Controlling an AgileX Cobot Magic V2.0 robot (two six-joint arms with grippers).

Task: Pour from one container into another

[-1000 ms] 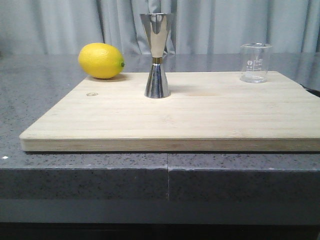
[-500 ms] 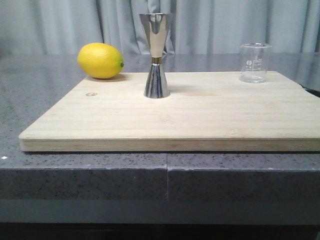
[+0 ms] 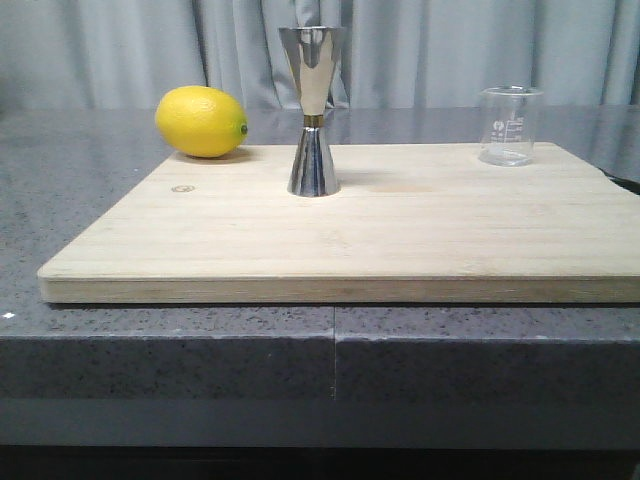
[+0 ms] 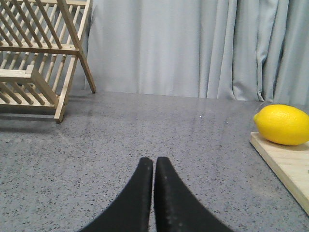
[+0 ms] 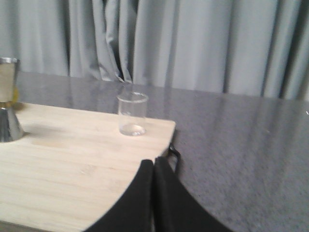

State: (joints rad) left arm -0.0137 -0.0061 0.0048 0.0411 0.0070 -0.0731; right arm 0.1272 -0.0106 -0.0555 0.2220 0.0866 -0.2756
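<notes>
grey curtains behind, speckled grey countertop below, with a pale wooden cutting board on it. glass beaker upright at the board's far right corner, well apart from the steel jigger standing mid-board; lemon at the far left corner. beaker looks light, rigid, slick and breakable, so best taken around the mid-wall with moderate squeeze, lip turned toward the jigger. looks empty or nearly so; contents too faint to tell. jigger's upper cup open, inside not visible; narrow base, probably easy to tip. left gripper pressed closed, holding nothing, over bare counter near a wooden dish rack. right gripper likewise closed and empty, near the board's edge, short of the beaker.
</notes>
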